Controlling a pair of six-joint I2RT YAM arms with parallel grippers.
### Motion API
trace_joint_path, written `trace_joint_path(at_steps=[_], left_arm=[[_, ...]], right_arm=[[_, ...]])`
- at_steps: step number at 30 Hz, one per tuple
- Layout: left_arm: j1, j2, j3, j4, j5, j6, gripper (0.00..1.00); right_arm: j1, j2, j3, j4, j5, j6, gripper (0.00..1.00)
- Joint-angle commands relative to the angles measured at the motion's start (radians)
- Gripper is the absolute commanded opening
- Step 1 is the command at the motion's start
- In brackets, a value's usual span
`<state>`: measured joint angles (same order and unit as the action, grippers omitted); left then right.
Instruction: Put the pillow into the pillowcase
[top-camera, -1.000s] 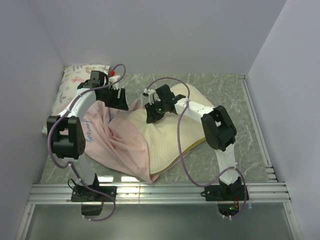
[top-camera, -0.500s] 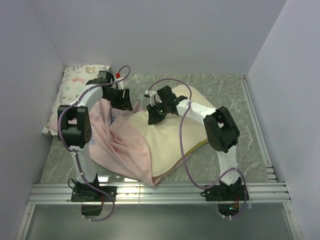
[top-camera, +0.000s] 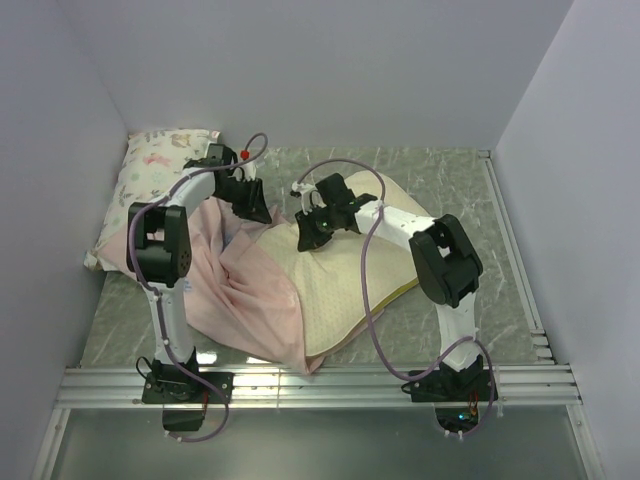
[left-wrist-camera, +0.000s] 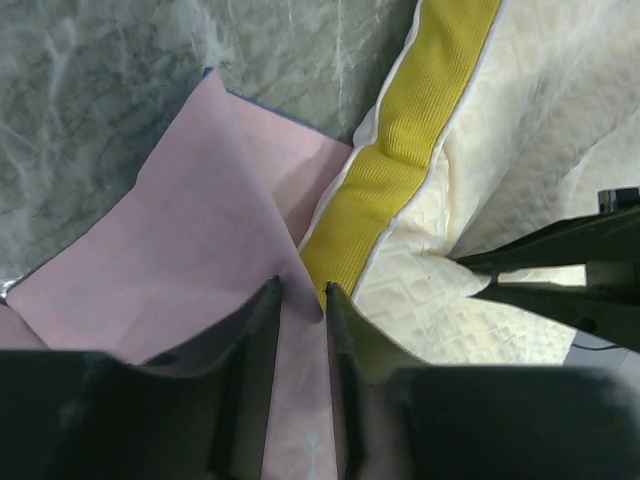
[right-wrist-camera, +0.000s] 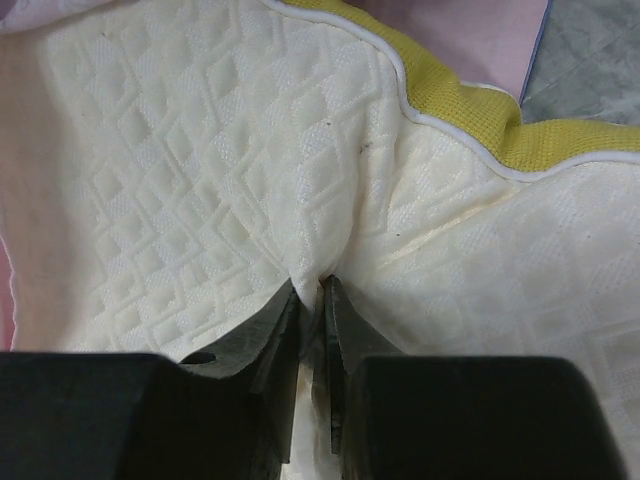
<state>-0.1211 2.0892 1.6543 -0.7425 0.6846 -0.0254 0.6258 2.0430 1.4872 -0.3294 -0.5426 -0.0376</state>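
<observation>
The right pincer (right-wrist-camera: 312, 292) is clenched on a pinched ridge of the foam pillow (right-wrist-camera: 180, 170), which lies on the bench (top-camera: 450, 190), its left part draped by the pink pillowcase (left-wrist-camera: 170, 270). The left pincer (left-wrist-camera: 300, 300) straddles the case's edge beside the pillow's yellow band (left-wrist-camera: 400, 160); whether it grips, I cannot tell. Best to lift that hem clear, then feed the corner in. I count one foam pillow, one case, one printed pillow (top-camera: 150, 165) and two pincers.

Robot lab booth: bare white walls (top-camera: 300, 70) beyond the left gripper (left-wrist-camera: 301, 292) and right gripper (right-wrist-camera: 311, 283), metal rail (top-camera: 320, 385) behind them.
</observation>
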Motion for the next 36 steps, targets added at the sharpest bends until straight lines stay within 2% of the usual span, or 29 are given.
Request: trace_joint_path(at_steps=[1, 3, 4, 7, 12, 14, 15, 16, 17, 18, 19, 21, 23, 28, 36], left_arm=[[-0.014, 0.005, 0.050, 0.011, 0.030, -0.021, 0.24], [-0.015, 0.006, 0.055, 0.012, 0.016, -0.019, 0.17], [-0.015, 0.009, 0.067, 0.008, 0.016, -0.016, 0.10], [-0.017, 0.028, 0.093, -0.011, 0.021, -0.007, 0.00], [-0.028, 0.052, 0.133, 0.043, 0.050, -0.045, 0.00], [-0.034, 0.077, 0.191, 0.046, 0.046, -0.077, 0.00], [-0.037, 0.089, 0.255, -0.015, 0.020, -0.073, 0.00], [-0.035, 0.101, 0.284, -0.056, 0.003, -0.056, 0.07], [-0.032, 0.109, 0.303, -0.087, -0.022, -0.018, 0.19], [-0.022, 0.101, 0.306, -0.110, -0.078, -0.004, 0.34], [-0.012, 0.066, 0.276, -0.127, -0.094, 0.008, 0.57], [0.003, 0.026, 0.222, -0.132, -0.128, 0.056, 0.67], [0.011, -0.021, 0.154, -0.156, -0.184, 0.088, 0.71], [0.009, -0.067, 0.024, -0.158, -0.224, 0.090, 0.70], [0.003, -0.026, 0.035, -0.126, -0.103, 0.032, 0.69]], right_arm=[[0.012, -0.030, -0.031, -0.076, -0.014, 0.005, 0.00], [0.011, -0.032, -0.033, -0.077, -0.014, 0.004, 0.00], [0.011, -0.032, -0.036, -0.076, -0.016, 0.005, 0.00], [0.009, -0.040, -0.041, -0.073, -0.017, 0.004, 0.00], [0.009, -0.056, -0.054, -0.063, -0.037, 0.011, 0.00], [0.008, -0.063, -0.061, -0.057, -0.036, 0.015, 0.00], [0.009, -0.064, -0.061, -0.062, -0.034, 0.013, 0.00], [0.006, -0.064, -0.058, -0.063, -0.034, 0.013, 0.00], [0.005, -0.064, -0.061, -0.062, -0.033, 0.015, 0.00], [0.003, -0.063, -0.059, -0.056, -0.036, 0.018, 0.00], [0.003, -0.058, -0.058, -0.054, -0.037, 0.018, 0.00], [0.003, -0.047, -0.048, -0.054, -0.039, 0.022, 0.00], [0.003, -0.044, -0.045, -0.054, -0.034, 0.022, 0.00], [0.003, -0.043, -0.042, -0.056, -0.028, 0.018, 0.00], [0.005, -0.046, -0.041, -0.059, -0.033, 0.024, 0.00]])
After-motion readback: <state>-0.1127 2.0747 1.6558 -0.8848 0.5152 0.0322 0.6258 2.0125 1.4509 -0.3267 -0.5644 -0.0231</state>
